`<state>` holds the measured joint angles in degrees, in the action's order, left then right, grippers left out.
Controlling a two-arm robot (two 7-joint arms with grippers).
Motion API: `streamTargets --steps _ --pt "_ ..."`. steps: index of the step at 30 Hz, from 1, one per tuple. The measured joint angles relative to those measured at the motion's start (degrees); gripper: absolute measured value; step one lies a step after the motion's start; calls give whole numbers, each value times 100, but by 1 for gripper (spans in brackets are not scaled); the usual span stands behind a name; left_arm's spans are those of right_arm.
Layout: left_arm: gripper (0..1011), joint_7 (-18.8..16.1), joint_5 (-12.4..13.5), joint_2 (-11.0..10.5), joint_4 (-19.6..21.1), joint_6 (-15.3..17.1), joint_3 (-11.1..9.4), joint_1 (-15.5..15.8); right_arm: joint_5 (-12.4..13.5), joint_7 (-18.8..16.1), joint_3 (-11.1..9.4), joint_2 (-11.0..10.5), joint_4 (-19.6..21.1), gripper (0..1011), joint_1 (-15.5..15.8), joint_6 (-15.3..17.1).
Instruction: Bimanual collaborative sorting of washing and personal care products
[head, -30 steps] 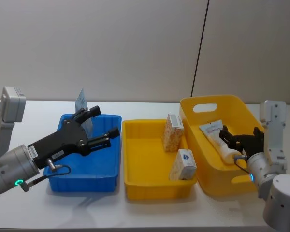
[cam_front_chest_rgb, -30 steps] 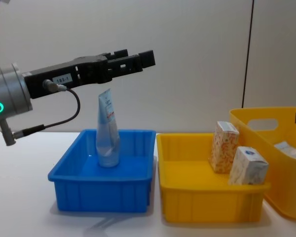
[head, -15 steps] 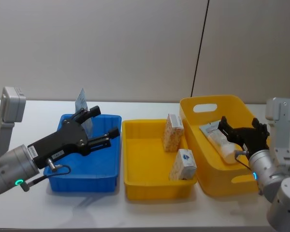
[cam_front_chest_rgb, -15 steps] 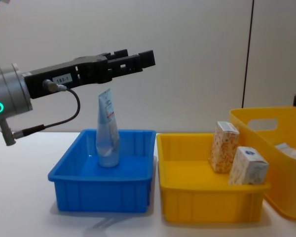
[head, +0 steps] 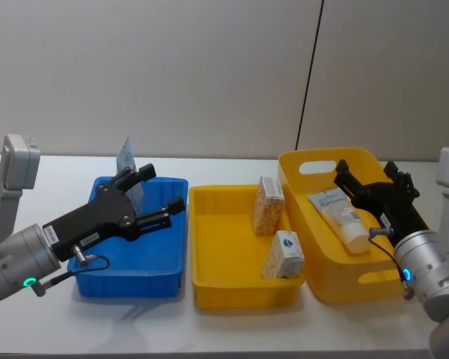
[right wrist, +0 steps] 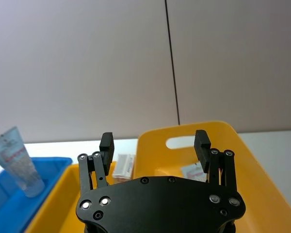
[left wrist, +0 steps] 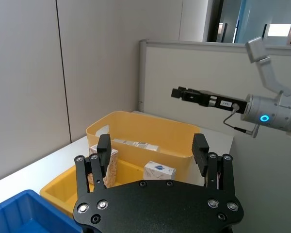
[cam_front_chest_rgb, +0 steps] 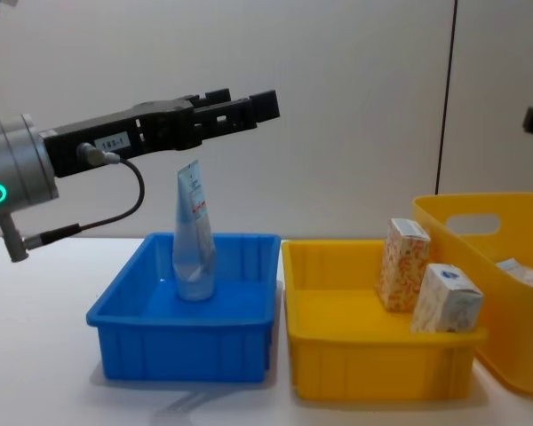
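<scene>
A pale-blue tube (head: 126,158) (cam_front_chest_rgb: 194,238) stands upright at the back of the blue bin (head: 127,284). My left gripper (head: 162,189) (cam_front_chest_rgb: 249,105) hovers open above that bin, holding nothing. An orange-speckled carton (head: 267,203) (cam_front_chest_rgb: 401,264) and a white-blue carton (head: 284,254) (cam_front_chest_rgb: 446,297) stand in the shallow yellow tray (head: 232,293). Another tube (head: 341,217) lies inside the deep yellow bin (head: 337,283). My right gripper (head: 367,172) (right wrist: 154,141) is open and empty, raised above that bin and the tube.
The three containers stand side by side on a white table (head: 224,329), blue at the left and the deep yellow one at the right. A grey wall rises behind. Bare table lies in front of the bins and at the far left.
My right gripper has lifted up out of the deep yellow bin, away from the tube, which stays lying inside. The left arm has not moved.
</scene>
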<state>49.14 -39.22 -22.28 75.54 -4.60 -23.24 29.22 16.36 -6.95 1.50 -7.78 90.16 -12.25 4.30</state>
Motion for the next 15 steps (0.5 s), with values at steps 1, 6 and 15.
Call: streamTargets --steps 1,6,15 --pt "1001 0 0 0 0 0 0 0 24 -33 -6 -3 29 1002 17 -20" --pt "1001 -9 1 0 1 0 0 -3 50 -65 0 -20 69 1002 48 -40" --pt "1001 -351 190 2 126 33 -17 -115 46 8 229 -246 276 1002 300 -78"
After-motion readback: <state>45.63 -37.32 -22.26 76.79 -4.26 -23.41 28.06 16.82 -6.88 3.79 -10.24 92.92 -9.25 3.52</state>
